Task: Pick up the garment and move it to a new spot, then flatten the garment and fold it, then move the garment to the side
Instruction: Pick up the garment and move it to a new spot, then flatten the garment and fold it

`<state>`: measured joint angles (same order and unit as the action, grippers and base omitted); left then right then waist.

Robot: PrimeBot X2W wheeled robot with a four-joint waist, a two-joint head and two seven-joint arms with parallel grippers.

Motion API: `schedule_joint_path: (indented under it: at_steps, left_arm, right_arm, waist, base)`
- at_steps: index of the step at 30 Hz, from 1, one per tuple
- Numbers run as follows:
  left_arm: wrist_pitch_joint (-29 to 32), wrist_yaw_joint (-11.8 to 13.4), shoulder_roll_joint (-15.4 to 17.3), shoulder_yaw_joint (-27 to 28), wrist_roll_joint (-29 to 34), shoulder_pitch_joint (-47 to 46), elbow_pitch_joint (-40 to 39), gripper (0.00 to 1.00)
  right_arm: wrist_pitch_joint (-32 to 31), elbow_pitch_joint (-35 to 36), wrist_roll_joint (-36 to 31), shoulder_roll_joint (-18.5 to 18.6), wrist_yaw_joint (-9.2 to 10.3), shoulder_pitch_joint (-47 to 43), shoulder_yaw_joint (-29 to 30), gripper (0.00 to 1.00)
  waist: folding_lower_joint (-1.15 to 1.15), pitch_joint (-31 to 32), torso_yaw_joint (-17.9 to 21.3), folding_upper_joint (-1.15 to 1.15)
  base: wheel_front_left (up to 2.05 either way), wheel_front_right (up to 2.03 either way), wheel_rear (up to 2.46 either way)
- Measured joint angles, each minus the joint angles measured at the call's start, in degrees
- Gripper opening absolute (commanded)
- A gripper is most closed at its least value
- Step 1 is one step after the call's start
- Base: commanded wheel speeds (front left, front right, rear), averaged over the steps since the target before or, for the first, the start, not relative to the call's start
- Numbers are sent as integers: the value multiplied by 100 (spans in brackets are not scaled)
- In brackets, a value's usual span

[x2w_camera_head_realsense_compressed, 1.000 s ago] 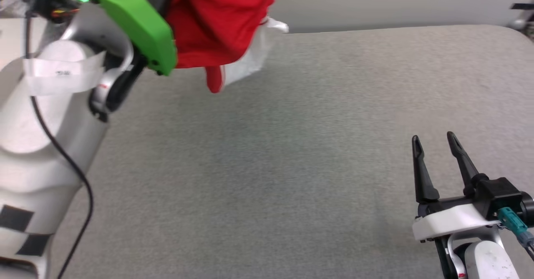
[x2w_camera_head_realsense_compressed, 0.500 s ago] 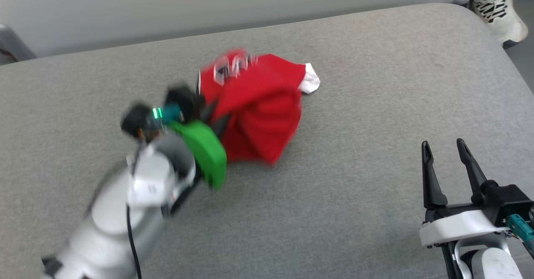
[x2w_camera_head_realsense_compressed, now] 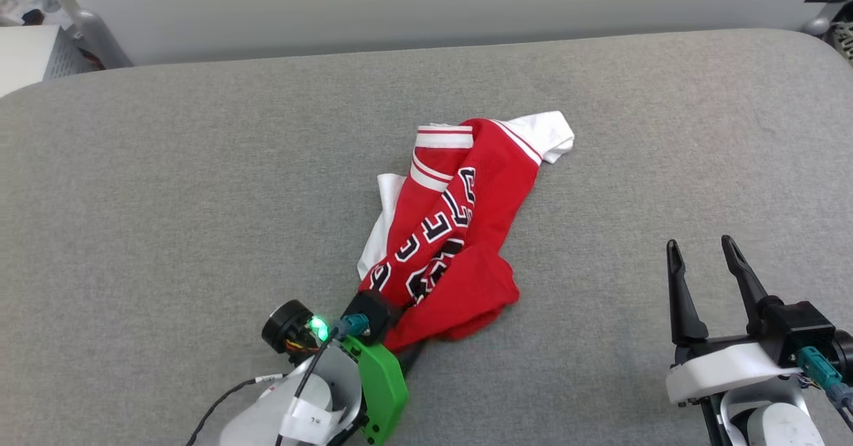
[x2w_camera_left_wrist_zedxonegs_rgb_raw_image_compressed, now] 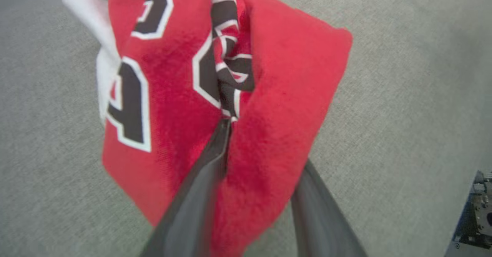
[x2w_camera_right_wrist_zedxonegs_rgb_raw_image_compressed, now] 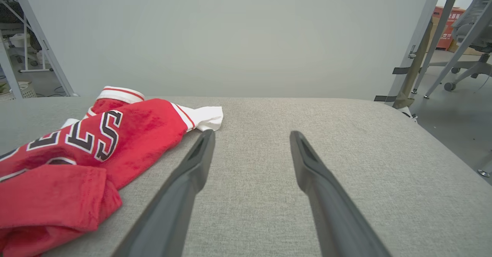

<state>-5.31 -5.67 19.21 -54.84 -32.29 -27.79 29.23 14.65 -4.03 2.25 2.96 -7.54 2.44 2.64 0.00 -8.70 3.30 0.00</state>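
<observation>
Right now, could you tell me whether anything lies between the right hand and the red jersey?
Nothing visible does: only bare grey fabric tabletop separates the open right hand from the crumpled red-and-white jersey.

the garment (x2w_camera_head_realsense_compressed: 460,233) lies on the table (x2w_camera_head_realsense_compressed: 166,186), left fingers (x2w_camera_left_wrist_zedxonegs_rgb_raw_image_compressed: 196,195) at its near end, right fingers (x2w_camera_head_realsense_compressed: 680,299) well to its right.

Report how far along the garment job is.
So far: the garment lies on the grey surface, set down. In hand: the left gripper has both fingers in the near end, cloth between them; grip unclear. Left: it is bunched, so flattening, folding, moving aside. The right gripper stands open, apart.
</observation>
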Motion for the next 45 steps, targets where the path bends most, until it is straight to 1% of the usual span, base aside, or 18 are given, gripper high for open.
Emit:
schedule_joint_path:
  at_steps: [4, 8, 11, 14, 17, 19, 23, 26, 29, 32, 34, 39, 41, 45]
  left_arm:
    - [-137, -11, -96, -85, 57, 59, 89, 100]
    - [-372, 25, -99, -11, 45, 144, 33, 100]
    - [-550, 120, -32, 151, -23, 204, -187, 100]
    - [-687, 241, 137, 381, -163, 240, -520, 100]
    - [-789, 410, 345, 677, -261, 336, -860, 100]
    - [-858, 579, 468, 950, -343, 450, -1087, 100]
    - [-932, 917, 583, 1472, -456, 828, -1383, 100]
    - [-936, 1111, 477, 2049, -513, 1262, -1706, 100]
    - [-935, 1205, 292, 2581, -393, 1736, -1940, 100]
    - [-935, 1195, 59, 3037, -208, 2178, -2078, 100]
    - [-935, 1126, -98, 3282, -104, 2371, -2128, 100]
    - [-935, 782, -381, 3728, 270, 2546, -2132, 100]
    - [-935, 645, -522, 3883, 318, 2548, -2135, 100]
    - [-935, 430, -736, 4032, 568, 2541, -2104, 100]
  right_arm:
    - [0, -104, -8, 0, 0, -26, 12, 100]
    - [0, -155, -7, 0, 0, -144, 24, 100]
    - [0, -157, -7, 0, 0, -235, 43, 100]
    - [0, -152, -7, 1, 0, -320, 79, 100]
    - [0, -146, -8, 2, 0, -397, 103, 100]
    - [0, -129, -7, 1, 0, -441, 102, 100]
    - [0, -91, -7, 1, 0, -495, 92, 100]
    - [0, -58, -7, 1, 0, -537, 82, 100]
    - [0, -52, -7, 0, 0, -574, 43, 100]
    - [0, -49, -5, 1, 0, -586, 31, 100]
    - [0, -46, -2, 0, 0, -586, 38, 100]
    - [0, -45, 2, 1, 0, -586, 48, 100]
    - [0, -48, 3, 1, 0, -586, 49, 100]
    - [-55, -121, 66, 22, 0, -550, -9, 100]
  waist:
    - [0, 148, -116, 0]
    - [0, 356, -213, 0]
    - [0, 518, -283, 0]
    - [0, 667, -361, 0]
    - [0, 797, -438, 0]
    - [0, 874, -485, 0]
    - [0, 982, -543, 0]
    - [0, 1004, -558, 0]
    - [0, 997, -536, 0]
    - [0, 974, -516, 0]
    - [0, 952, -513, 0]
    - [0, 882, -531, 0]
    - [0, 856, -539, 0]
    - [0, 758, -571, 0]
  base:
    - [0, 0, 0]
    - [0, 0, 0]
    - [0, 0, 0]
    - [0, 0, 0]
    - [0, 0, 0]
    - [0, 0, 0]
    - [0, 0, 0]
    - [0, 0, 0]
    - [0, 0, 0]
    - [0, 0, 0]
    - [0, 0, 0]
    - [0, 0, 0]
    - [0, 0, 0]
    - [0, 0, 0]
